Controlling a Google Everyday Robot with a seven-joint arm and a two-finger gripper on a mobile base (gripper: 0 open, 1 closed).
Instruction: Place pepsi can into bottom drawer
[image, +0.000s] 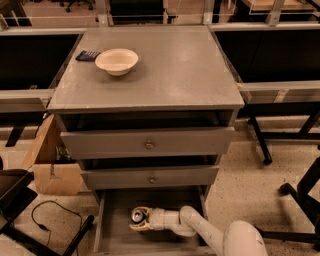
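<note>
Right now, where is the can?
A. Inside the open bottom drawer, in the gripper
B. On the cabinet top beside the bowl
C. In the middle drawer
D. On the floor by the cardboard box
A: the can shows its silver top between the fingers of the gripper, low inside the open bottom drawer, while the bowl sits up on the cabinet top.
</note>
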